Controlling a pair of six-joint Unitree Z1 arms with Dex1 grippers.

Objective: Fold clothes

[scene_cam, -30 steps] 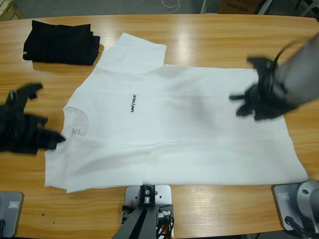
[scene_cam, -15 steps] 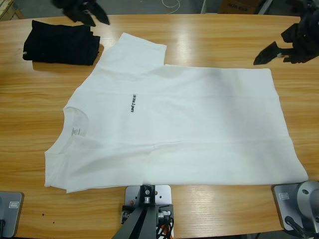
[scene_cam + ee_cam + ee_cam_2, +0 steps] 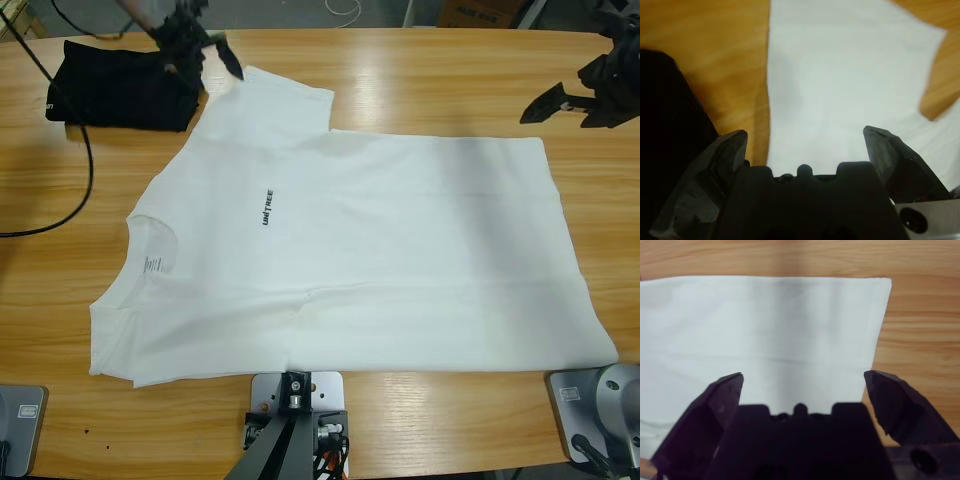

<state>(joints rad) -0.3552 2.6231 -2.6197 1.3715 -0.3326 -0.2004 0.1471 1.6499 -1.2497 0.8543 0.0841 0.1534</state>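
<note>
You have the T-shirt [image 3: 350, 260] lying flat and face up in the middle of the table [image 3: 420, 70], its collar toward the table's left end and its hem toward the right end, with the small black chest print showing. Your left gripper [image 3: 205, 50] hangs over the shirt's far sleeve, jaws spread wide and holding nothing; its wrist view shows the sleeve [image 3: 840, 80] just ahead of them. Your right gripper [image 3: 565, 100] hangs just off the shirt's far hem corner, jaws also spread and empty, with the hem edge [image 3: 790, 325] in front. A folded black garment [image 3: 115, 85] sits beside the far sleeve, just left of the left gripper.
</note>
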